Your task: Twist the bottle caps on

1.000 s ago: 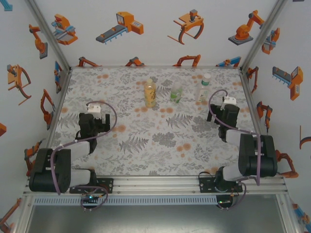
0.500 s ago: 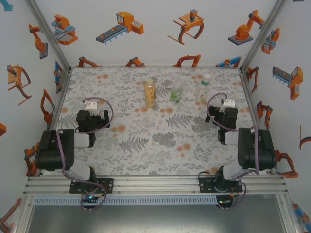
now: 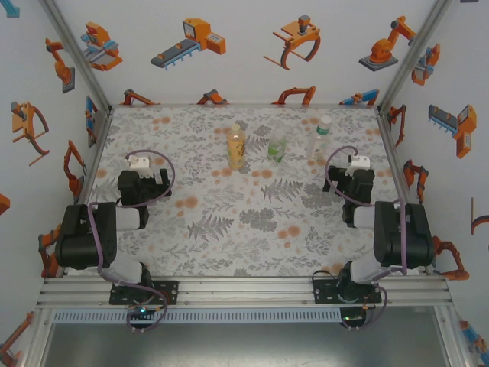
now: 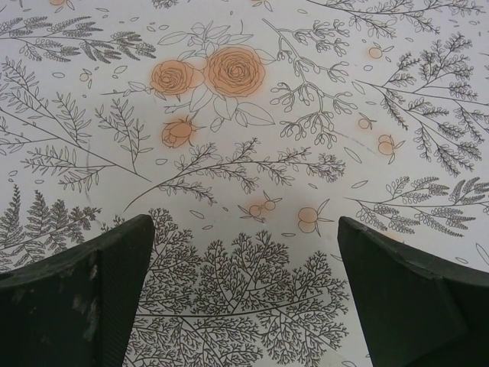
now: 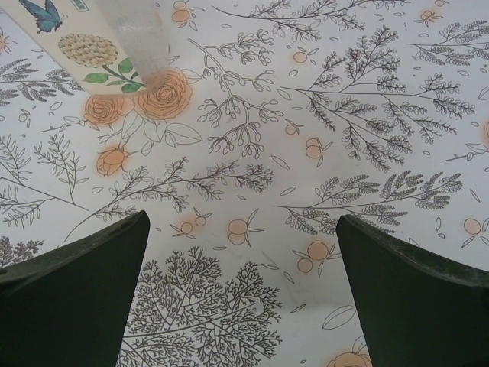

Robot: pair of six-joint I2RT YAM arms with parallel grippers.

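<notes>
Left gripper (image 3: 142,186): spread wide, hovers low over the left side of the flowered table (image 3: 229,237), with just printed leaves between its dark fingers (image 4: 84,298). Well apart from it, in a row across the far middle of the table: bottles, all upright, long axis vertical, necks pointing up. Leftmost, amber bottle (image 3: 236,149), yellow label, pale cap (image 3: 237,128) on top. Just to its right, green bottle (image 3: 276,147), top too blurred to make out a cap. Further right and slightly farther back, clear bottle (image 3: 320,141), white cap (image 3: 325,120) on its neck; cannot tell how tightly either cap sits. Right gripper (image 3: 353,183): likewise spread wide, grips nothing, hovers near the clear bottle on its near side. In the right wrist view, bottle's foot at the top left corner, apart from both fingers (image 5: 412,298).
</notes>
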